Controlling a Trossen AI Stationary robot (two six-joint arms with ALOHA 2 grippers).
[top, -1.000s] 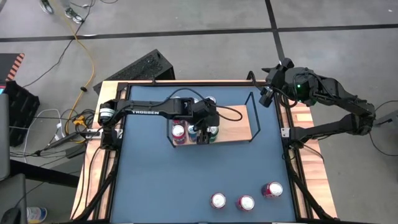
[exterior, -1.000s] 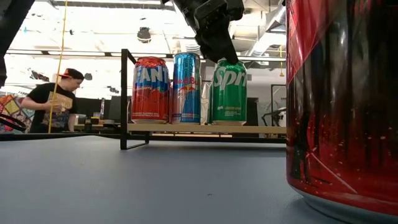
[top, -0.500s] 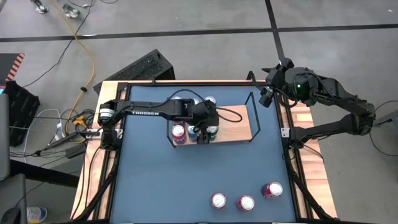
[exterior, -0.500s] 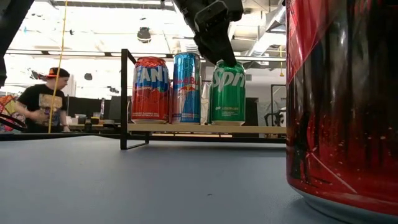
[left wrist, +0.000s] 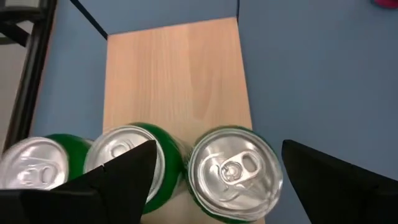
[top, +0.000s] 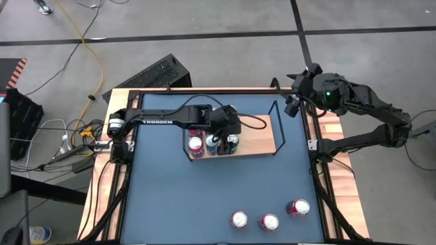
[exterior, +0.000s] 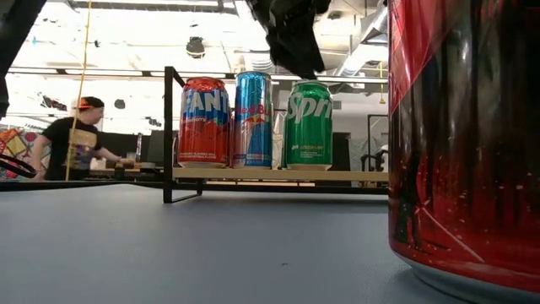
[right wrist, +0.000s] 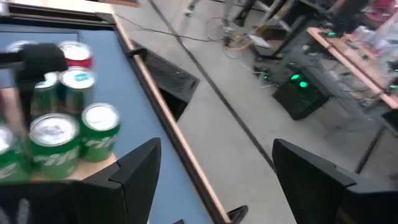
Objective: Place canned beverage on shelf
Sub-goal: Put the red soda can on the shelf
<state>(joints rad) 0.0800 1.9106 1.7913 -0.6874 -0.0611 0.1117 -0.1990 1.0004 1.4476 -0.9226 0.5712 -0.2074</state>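
Workshop room around a dark-blue worktop (top: 204, 197) on a grey floor.
We see a grey concrete floor (top: 204, 34) crossed by dark seam lines, a yellow cable (top: 95, 64) trailing over it, and a black wedge-shaped box lying just beyond the worktop's far edge. At table height we see a bright ceiling with ducts (exterior: 126, 38) and a person (exterior: 72, 139) in a dark shirt at a bench far back. Beyond the table's side we see a dark box with a green light (right wrist: 301, 93) on the floor.
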